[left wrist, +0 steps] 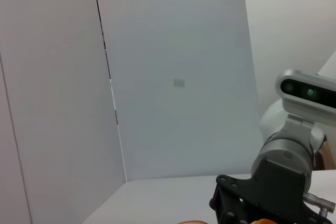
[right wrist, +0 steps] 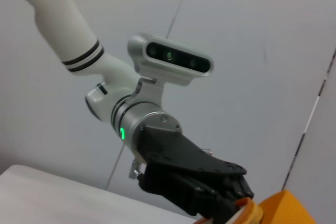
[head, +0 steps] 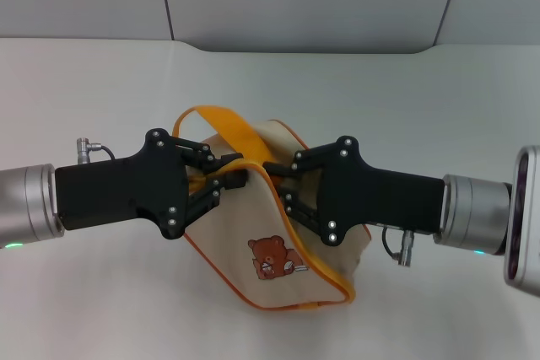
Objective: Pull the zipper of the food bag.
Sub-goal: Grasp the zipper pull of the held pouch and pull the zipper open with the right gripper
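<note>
The food bag [head: 278,250] sat on the pale desk [head: 101,90] in front of me, roughly at its middle, with its bear patch [head: 275,259] turned toward my head camera and its orange handle strap [head: 221,120] arching up behind. My left gripper [head: 236,173] had reached in from the left to the bag's upper edge. Its jaws looked drawn together on the orange-trimmed fabric there, though the dark fingers overlapped the cloth and I could not make out exactly what they pinched. My right gripper [head: 277,176] had come in from the right to the same edge, nearly meeting the left one. Its jaws lay against the bag's top, still partly open and closing.

The zipper was mostly hidden beneath both grippers, and I could not find its pull tab. Orange piping [head: 325,288] ran down the near edge of the bag to its corner.

My left wrist camera showed mainly grey wall panels [left wrist: 173,77], with my right arm's black gripper body [left wrist: 257,203] cut off at the frame edge and only a sliver of orange beside it. My right wrist camera caught my left gripper [right wrist: 231,203] over a cropped patch of orange strap [right wrist: 286,211]; the bag itself was out of view there but for a bit of its trimmed edge.
</note>
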Action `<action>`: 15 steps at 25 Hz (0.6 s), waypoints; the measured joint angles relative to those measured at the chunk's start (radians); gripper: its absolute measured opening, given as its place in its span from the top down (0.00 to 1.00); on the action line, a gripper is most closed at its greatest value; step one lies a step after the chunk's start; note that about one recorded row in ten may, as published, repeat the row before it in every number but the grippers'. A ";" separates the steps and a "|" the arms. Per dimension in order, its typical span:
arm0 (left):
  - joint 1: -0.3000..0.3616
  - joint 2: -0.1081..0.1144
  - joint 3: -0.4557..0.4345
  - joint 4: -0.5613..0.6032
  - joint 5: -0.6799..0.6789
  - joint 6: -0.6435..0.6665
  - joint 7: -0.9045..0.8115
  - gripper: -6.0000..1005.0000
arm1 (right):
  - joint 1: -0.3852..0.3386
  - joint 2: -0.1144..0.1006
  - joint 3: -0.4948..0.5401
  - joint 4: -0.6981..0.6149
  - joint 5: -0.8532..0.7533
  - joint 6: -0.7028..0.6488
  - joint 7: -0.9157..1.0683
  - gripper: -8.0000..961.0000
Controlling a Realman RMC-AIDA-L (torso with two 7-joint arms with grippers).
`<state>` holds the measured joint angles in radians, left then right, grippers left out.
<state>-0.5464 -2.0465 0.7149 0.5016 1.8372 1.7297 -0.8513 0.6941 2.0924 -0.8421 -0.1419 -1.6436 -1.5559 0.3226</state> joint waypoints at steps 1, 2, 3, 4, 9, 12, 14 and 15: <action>0.000 0.000 0.000 0.000 0.000 0.001 0.000 0.90 | 0.000 0.000 -0.004 0.007 0.000 0.000 -0.026 0.64; 0.000 0.000 0.000 0.000 0.000 0.001 0.000 0.90 | 0.000 0.000 -0.004 0.007 0.000 0.000 -0.026 0.67; 0.001 0.000 0.000 0.000 0.000 0.001 0.000 0.90 | 0.001 0.000 -0.004 0.013 0.000 0.000 -0.037 0.70; 0.002 0.000 0.000 0.000 0.000 0.002 0.000 0.90 | 0.001 0.000 -0.004 0.018 0.002 0.000 -0.047 0.74; 0.004 0.000 -0.003 0.000 -0.001 0.006 0.000 0.90 | -0.001 0.000 -0.004 0.020 0.005 -0.002 -0.053 0.91; 0.005 0.000 -0.008 -0.004 -0.002 0.005 -0.001 0.90 | -0.009 -0.002 -0.002 0.017 0.005 -0.006 -0.045 0.96; 0.005 0.000 -0.016 -0.008 -0.003 -0.001 -0.004 0.90 | -0.023 -0.007 -0.003 0.009 0.003 -0.011 -0.031 0.99; 0.006 0.000 -0.021 -0.009 -0.003 -0.005 -0.008 0.90 | -0.034 -0.008 -0.005 -0.001 -0.004 -0.014 -0.018 0.99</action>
<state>-0.5402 -2.0463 0.6940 0.4930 1.8343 1.7248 -0.8591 0.6603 2.0845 -0.8469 -0.1430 -1.6475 -1.5699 0.3049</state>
